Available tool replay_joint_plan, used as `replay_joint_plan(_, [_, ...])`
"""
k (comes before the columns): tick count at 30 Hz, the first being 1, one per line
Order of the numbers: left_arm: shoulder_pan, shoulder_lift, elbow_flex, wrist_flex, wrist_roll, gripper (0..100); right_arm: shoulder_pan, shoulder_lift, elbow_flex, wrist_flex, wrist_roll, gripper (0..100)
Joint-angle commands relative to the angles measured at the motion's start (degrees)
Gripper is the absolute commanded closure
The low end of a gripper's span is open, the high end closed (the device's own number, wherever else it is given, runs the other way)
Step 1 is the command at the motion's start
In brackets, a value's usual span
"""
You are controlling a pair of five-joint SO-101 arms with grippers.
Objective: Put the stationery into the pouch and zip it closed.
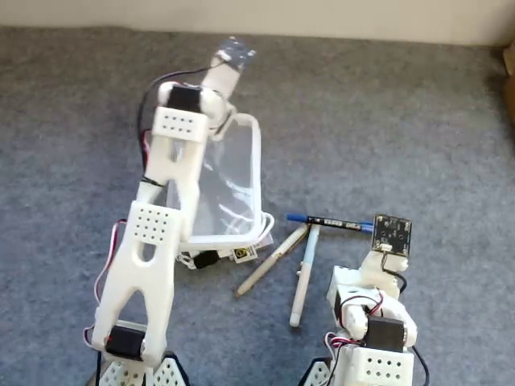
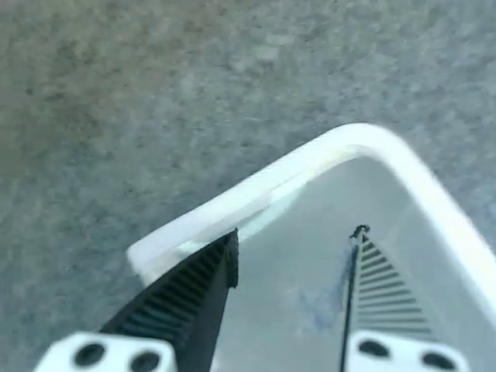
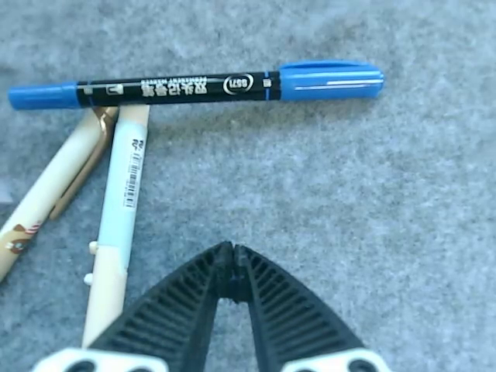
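Left pincer stands released at the twelve o'clock end of the one clear pouch, with one fingertip at the white rim and the other over the clear face. Right pincer is clenched on nothing, tips together over the grey carpet, near the marker but apart from it. Three pens lie outside the pouch at its four o'clock: one black marker with blue ends, one beige pen and one pale blue pen. The last two slant toward seven and six o'clock, with their ends against the marker's nine o'clock end.
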Motion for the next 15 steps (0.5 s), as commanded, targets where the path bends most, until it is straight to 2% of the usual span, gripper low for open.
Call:
replay_joint_plan(1, [-3.82,-6.20,-2.77,3.25,-0.53,78,0.57,-0.13,7.60,-0.13,-0.44,99.3])
replay_joint_plan(6, [-6.55,-16.92,-2.42,13.89,-0.44,78,0.57,-0.13,7.60,-0.13,-0.44,99.3])
replay_joint_plan(11, [-14.99,-24.31,5.41,13.98,-0.97,78,0.57,-0.13,7.60,-0.13,-0.44,99.3])
replay_joint_plan(15, [-20.26,-29.58,17.98,13.98,-5.10,78,0.57,-0.13,7.60,-0.13,-0.35,99.3])
